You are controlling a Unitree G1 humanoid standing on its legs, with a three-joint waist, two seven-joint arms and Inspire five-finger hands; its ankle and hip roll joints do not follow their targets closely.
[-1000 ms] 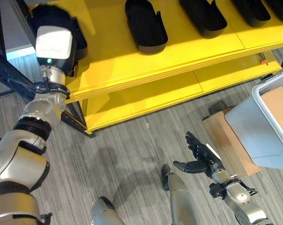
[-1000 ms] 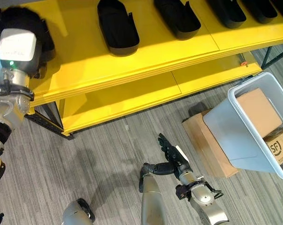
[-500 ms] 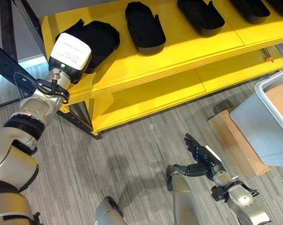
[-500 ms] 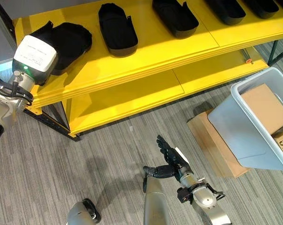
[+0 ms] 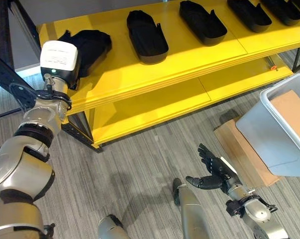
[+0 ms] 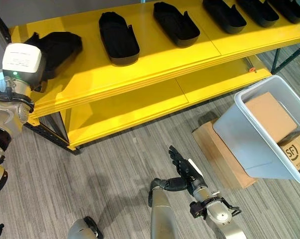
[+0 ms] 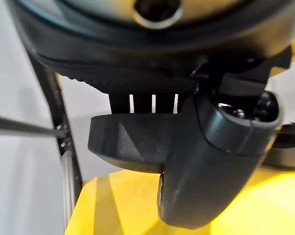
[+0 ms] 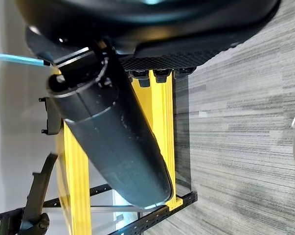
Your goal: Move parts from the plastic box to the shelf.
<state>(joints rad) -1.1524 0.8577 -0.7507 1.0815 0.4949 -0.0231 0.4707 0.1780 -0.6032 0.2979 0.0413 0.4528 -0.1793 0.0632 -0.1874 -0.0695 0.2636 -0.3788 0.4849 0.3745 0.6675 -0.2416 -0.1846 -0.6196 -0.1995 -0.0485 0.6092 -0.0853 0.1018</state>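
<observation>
In the left eye view, a black part [image 5: 87, 46] lies at the far left end of the yellow shelf [image 5: 189, 55], and the left hand [image 5: 65, 62] is right at it, but its fingers are hidden, so I cannot tell if they hold it. The part looks like a thin, hollow plastic shell, so it is probably light and stiff, and its raised rim looks like the best place to grab. More parts like it [image 5: 146, 36] sit in a row to the right, each with its long side running from near to far. In the right eye view, the right hand [image 6: 182, 172] hangs low over the floor [image 6: 115, 169] with its fingers spread and nothing in them, and the plastic box [image 6: 249, 134] leans on the right with cardboard boxes [image 6: 269, 114] inside. In the left wrist view, the thumb [image 7: 211, 161] rests beside a black part [image 7: 132, 142] above the yellow board. In the right wrist view, the thumb [image 8: 113, 142] sticks out straight, with the shelf frame beyond.
</observation>
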